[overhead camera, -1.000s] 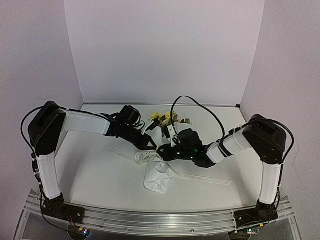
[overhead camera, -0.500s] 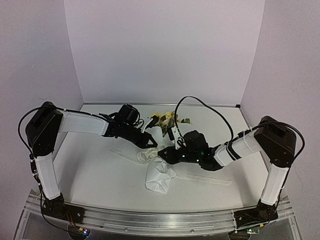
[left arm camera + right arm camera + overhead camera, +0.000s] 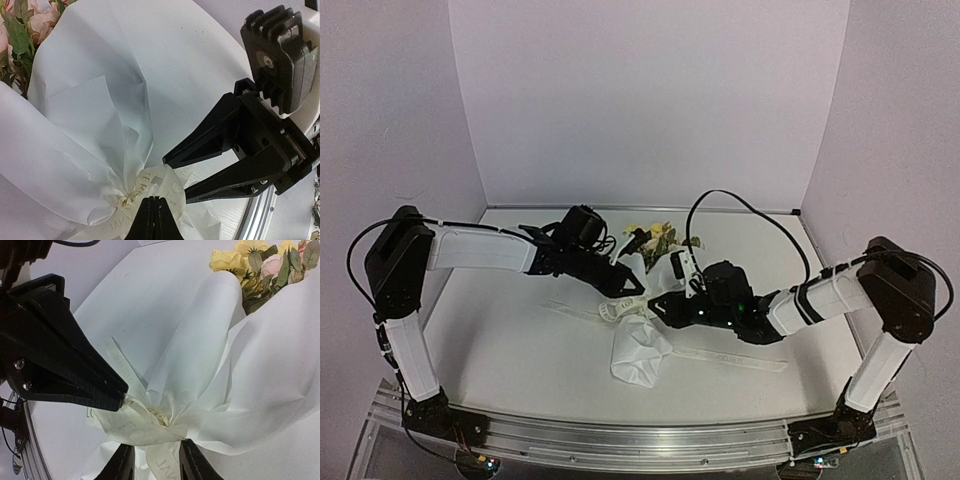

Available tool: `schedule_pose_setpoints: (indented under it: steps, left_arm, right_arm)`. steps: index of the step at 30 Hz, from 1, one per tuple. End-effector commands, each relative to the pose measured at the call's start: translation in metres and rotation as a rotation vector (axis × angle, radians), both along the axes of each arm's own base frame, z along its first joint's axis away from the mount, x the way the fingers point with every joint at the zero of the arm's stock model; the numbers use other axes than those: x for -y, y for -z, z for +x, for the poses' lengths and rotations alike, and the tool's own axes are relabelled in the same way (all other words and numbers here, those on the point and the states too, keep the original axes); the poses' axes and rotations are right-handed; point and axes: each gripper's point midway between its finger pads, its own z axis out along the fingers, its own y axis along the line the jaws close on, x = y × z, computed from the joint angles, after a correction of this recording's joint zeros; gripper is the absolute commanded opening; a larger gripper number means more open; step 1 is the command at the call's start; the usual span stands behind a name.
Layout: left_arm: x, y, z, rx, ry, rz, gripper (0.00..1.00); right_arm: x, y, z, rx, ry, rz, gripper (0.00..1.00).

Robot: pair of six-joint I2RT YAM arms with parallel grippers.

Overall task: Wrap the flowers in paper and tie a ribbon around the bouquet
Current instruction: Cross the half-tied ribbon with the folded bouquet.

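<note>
Bouquet on desk, ribbon cinched round it, lettering unreadable, left jaws pinching ribbon, right jaws open around its tail.

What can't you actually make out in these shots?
- Lettering on the ribbon: both wrist views, crumpled, only fragments readable.
- Stems of the flowers: all views, wrapped inside the paper.
- Where ribbon circles paper: top view, left gripper and right gripper crowd over it.
- Whether left gripper pinches ribbon: its shut tips hide it.
</note>
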Motion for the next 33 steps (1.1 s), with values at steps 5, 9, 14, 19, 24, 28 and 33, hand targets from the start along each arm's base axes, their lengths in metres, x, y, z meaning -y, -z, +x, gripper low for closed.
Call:
schedule_pose_setpoints:
  steps: [5, 9, 14, 19, 24, 28, 33]
  left_arm:
    - [0.028, -0.024, 0.009, -0.137, -0.15, 0.026, 0.0]
    - [0.037, -0.019, 0.018, -0.293, -0.313, 0.049, 0.0]
    - [0.039, -0.01, 0.023, -0.491, -0.514, 0.017, 0.0]
    - [0.041, -0.015, 0.024, -0.627, -0.623, -0.106, 0.0]
    - [0.039, -0.019, 0.019, -0.736, -0.683, -0.174, 0.0]
    - [0.031, -0.016, 0.019, -0.762, -0.743, -0.194, 0.0]
    - [0.028, -0.02, 0.022, -0.755, -0.764, -0.213, 0.0]
  right_arm:
    - [0.032, -0.009, -0.004, 0.039, 0.082, -0.082, 0.32]
    - [0.044, -0.006, -0.007, 0.029, 0.104, -0.126, 0.32]
    - [0.058, -0.006, -0.013, 0.007, 0.134, -0.153, 0.31]
    - [0.053, -0.014, -0.025, -0.003, 0.082, -0.141, 0.31]
    - [0.034, -0.023, -0.036, 0.047, -0.029, -0.145, 0.36]
    - [0.017, -0.035, -0.043, 0.075, -0.108, -0.125, 0.38]
    - [0.002, -0.04, -0.043, 0.082, -0.146, -0.116, 0.42]
